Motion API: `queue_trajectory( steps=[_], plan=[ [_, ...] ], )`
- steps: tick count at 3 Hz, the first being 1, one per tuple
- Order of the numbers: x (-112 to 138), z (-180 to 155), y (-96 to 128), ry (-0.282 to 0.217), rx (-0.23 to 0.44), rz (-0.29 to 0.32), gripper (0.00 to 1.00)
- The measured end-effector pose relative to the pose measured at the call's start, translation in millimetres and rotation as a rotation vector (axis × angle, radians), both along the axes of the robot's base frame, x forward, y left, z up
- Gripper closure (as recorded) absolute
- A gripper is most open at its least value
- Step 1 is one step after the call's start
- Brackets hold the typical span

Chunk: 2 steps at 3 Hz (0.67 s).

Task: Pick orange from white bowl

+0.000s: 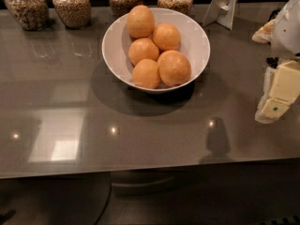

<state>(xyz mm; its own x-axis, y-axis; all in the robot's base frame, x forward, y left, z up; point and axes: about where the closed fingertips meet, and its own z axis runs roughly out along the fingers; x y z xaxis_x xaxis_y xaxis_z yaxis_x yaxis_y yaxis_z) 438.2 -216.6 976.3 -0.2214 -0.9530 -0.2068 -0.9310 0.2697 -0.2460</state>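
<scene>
A wide white bowl [199, 43] stands on the grey counter, back centre. It holds several oranges. The paler, slightly egg-shaped orange [140, 21] lies at the bowl's far side, against the back rim. Two deeper-orange, rounder ones sit just in front of it. The biggest, mottled orange [174, 68] and a smaller one are at the near side. My gripper [274, 102], cream-coloured, hangs at the right edge of the view above the counter. It is well to the right of the bowl, touches nothing and holds nothing.
Several glass jars of grains and nuts [71, 6] line the back edge behind the bowl. A white folded stand [224, 6] is at the back right. The counter's front edge [140, 171] runs across the lower view.
</scene>
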Motion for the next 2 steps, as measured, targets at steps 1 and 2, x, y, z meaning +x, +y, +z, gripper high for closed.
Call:
queue_trajectory(
  steps=[1, 2],
  plan=[
    [0.1, 0.1, 0.1, 0.0, 0.0, 0.0, 0.0],
    [3.5, 2.6, 4.3, -0.019, 0.015, 0.005, 0.0]
  ],
)
